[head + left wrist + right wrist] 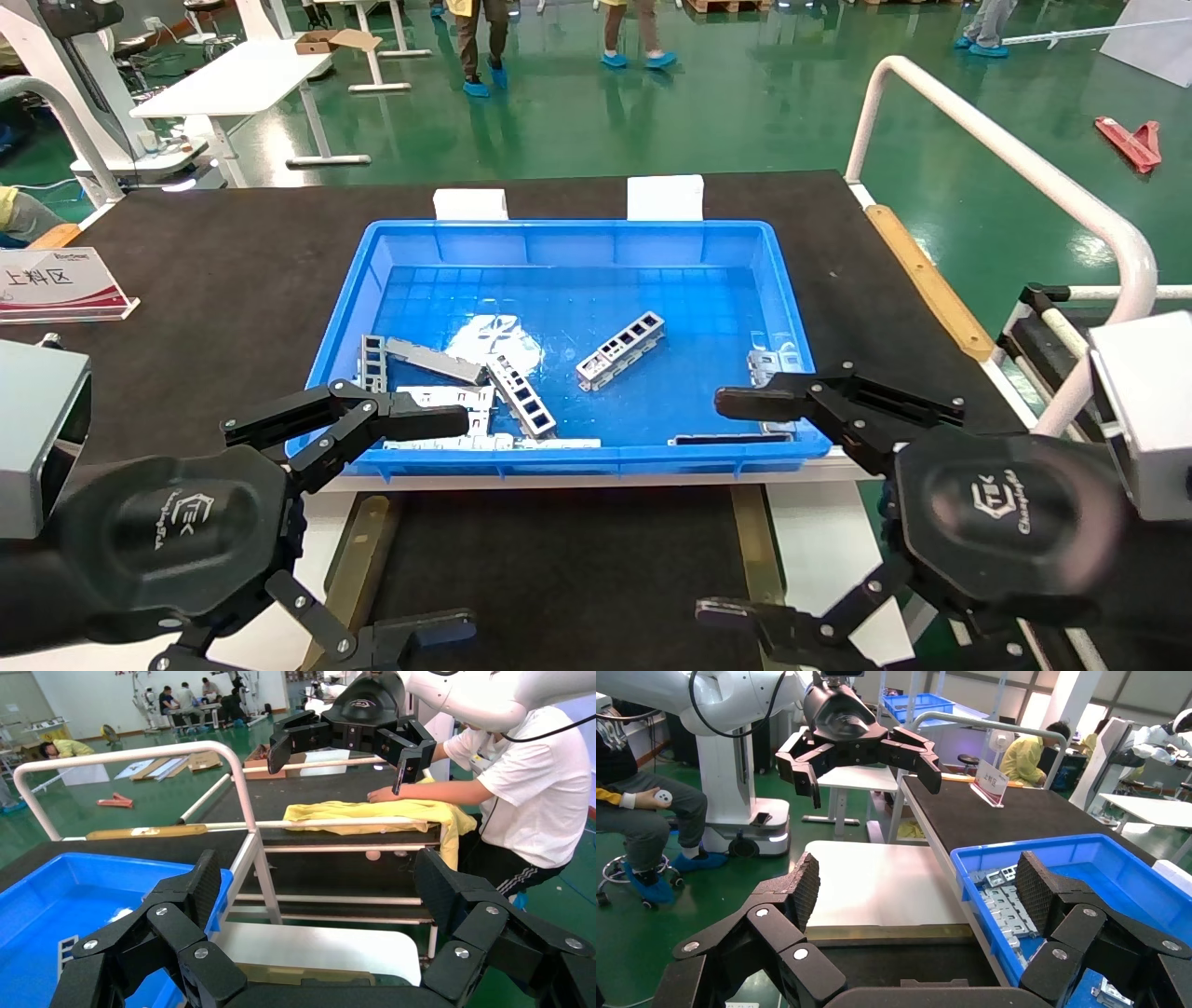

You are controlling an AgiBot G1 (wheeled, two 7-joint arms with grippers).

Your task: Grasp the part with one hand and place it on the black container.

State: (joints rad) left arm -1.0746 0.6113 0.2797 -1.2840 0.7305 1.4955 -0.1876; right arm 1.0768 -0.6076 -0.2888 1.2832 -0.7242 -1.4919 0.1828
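Status entry, left to right, as I see it from my station.

Left gripper (438, 527): hangs near the front-left corner of the blue crate (400, 242), jaws spread wide, nothing between them. One finger overlaps the crate's front rim in the head view; I cannot tell whether it touches.

Blue crate: sits on the black desk (214, 270). It holds several metal pieces, with a heap of ladder-like bars and pale plates at its front-left.

Part (621, 349): one slim silver bar with a row of window cutouts lies alone near the crate's middle, tilted, well apart from both grippers. I judge it the easiest pick.

Black container (559, 559): shallow tray with brass-brown side strips, in front of the crate, between the two grippers. No part shows on its visible floor.

Right gripper (712, 508): near the crate's front-right corner, jaws wide, empty.

Progress: nothing grasped, nothing placed. Reach, grasp, lift and placing all remain.
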